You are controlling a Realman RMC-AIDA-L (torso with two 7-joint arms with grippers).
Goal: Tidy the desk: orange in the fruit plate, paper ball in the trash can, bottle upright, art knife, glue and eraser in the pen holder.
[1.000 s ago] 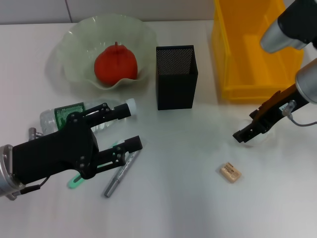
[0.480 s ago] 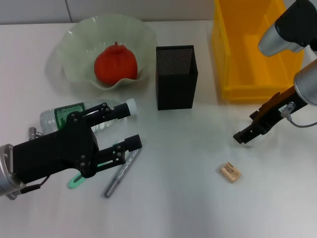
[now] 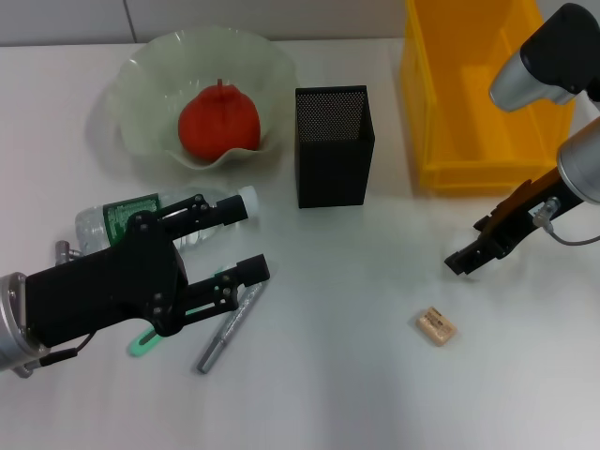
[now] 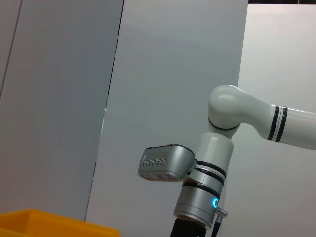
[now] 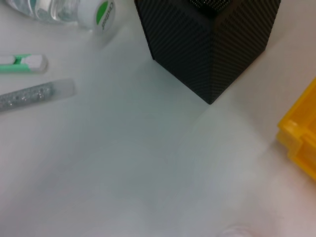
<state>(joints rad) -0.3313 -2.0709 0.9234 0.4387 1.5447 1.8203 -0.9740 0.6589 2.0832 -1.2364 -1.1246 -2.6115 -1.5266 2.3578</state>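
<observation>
The orange (image 3: 218, 122) lies in the pale-green fruit plate (image 3: 141, 84). The bottle (image 3: 127, 220) lies on its side, and its cap shows in the right wrist view (image 5: 96, 12). My left gripper (image 3: 255, 239) is open and hovers over the bottle, the green art knife (image 3: 141, 343) and the silver glue stick (image 3: 228, 328). The eraser (image 3: 437, 325) lies at the front right. My right gripper (image 3: 467, 260) is between the eraser and the yellow trash can (image 3: 483, 94). The paper ball is almost hidden under it; only a pale edge (image 5: 237, 231) shows. The pen holder (image 3: 334, 145) stands in the middle.
The right wrist view shows the pen holder (image 5: 207, 44), the art knife (image 5: 22, 63), the glue stick (image 5: 34, 94) and a corner of the trash can (image 5: 301, 143). The left wrist view shows only a wall, my right arm (image 4: 217, 163) and the edge of the trash can.
The white paper ball seen by the right gripper's tip earlier now shows only a pale edge. The right gripper has shifted slightly. The left arm has not moved.
</observation>
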